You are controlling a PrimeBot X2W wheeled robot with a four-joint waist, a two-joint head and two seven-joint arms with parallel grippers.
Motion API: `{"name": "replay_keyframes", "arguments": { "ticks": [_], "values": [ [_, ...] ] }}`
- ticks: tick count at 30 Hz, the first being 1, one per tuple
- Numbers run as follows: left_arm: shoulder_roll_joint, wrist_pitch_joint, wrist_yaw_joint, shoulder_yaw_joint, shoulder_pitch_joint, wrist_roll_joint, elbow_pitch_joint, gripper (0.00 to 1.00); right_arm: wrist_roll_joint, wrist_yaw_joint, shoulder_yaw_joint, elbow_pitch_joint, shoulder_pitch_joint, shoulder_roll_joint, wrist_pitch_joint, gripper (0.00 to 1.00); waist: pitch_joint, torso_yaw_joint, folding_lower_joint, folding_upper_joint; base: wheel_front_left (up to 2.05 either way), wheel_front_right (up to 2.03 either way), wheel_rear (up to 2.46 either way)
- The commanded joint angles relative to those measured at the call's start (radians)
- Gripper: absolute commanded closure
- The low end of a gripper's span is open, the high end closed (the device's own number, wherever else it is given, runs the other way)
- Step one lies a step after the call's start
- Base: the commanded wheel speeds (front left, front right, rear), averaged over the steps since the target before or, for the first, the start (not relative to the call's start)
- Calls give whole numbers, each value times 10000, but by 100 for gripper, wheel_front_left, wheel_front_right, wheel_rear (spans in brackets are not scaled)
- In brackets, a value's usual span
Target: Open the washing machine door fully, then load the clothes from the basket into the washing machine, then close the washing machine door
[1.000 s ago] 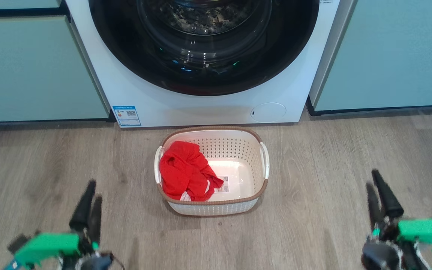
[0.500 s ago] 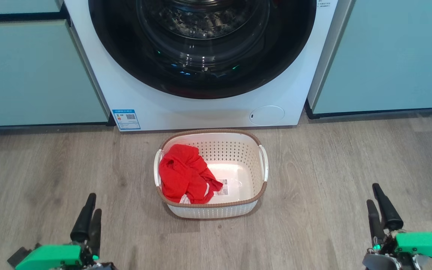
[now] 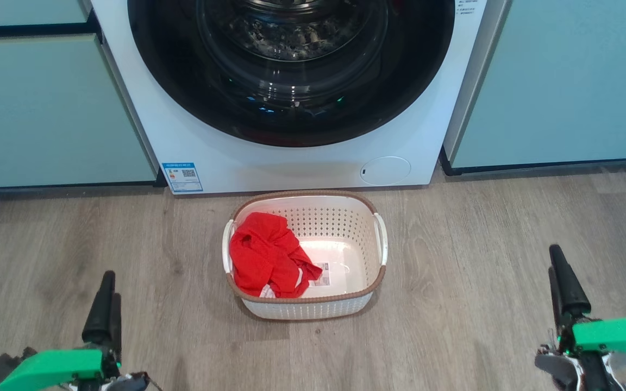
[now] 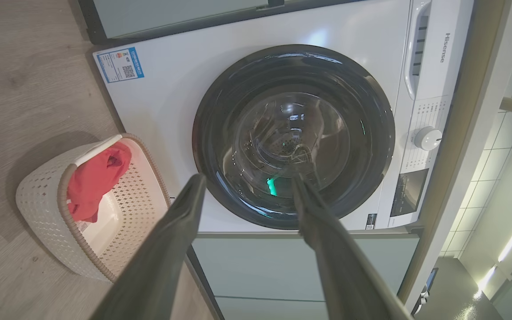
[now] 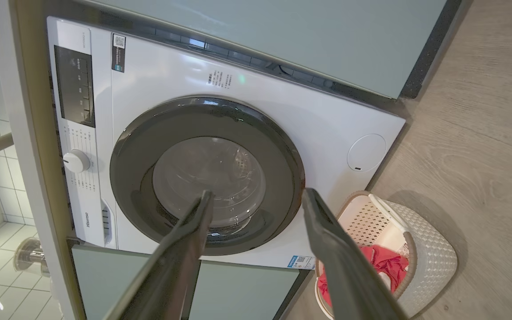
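Grey-brown wood-grain floor (image 3: 454, 326) runs up to a white front-loading washing machine (image 3: 302, 168) set between pale teal cabinets (image 3: 47, 108). From the head camera, the left gripper (image 3: 110, 288) and right gripper (image 3: 554, 260) are held high above the floor, well apart, touching nothing. Ahead of them and between them sits the basket (image 3: 305, 309), white perforated plastic with a brown woven-look rim, just in front of the machine. Crumpled red clothes (image 3: 264, 255) fill the side nearer the left gripper, with a sliver of white at their near edge. A label sticker (image 3: 324, 274) shows on the bare bottom. Beyond, the washing machine door (image 3: 182, 98), a glossy black rim around a bulging clear window, is cut off at the top. Both wrist cameras show the whole round door, shut flush, with each gripper spread wide and empty before it. They also show the white dial (image 4: 428, 138) and dark control panel (image 5: 74, 86).
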Motion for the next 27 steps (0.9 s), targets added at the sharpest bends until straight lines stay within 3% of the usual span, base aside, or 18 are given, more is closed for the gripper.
{"name": "replay_keyframes", "arguments": {
  "ticks": [1, 15, 27],
  "values": [
    [73, -92, -28, 188, -580, 185, -454, 0, -349, 0, 71, -488, -488, -80, -118, 0, 1, -5, 0, -1, 0, 0, 0],
    [92, -501, 15, 400, -797, 2223, -1972, 0, -3326, 0, 613, -1684, -814, -89, -530, 0, -52, -29, 0, -1, 0, 0, 0],
    [107, -824, 803, 58, -912, 4168, -3433, 0, -5759, 0, 1135, -2448, -994, -100, -856, 0, -137, -47, 0, -1, 0, 0, 0]
  ]
}}
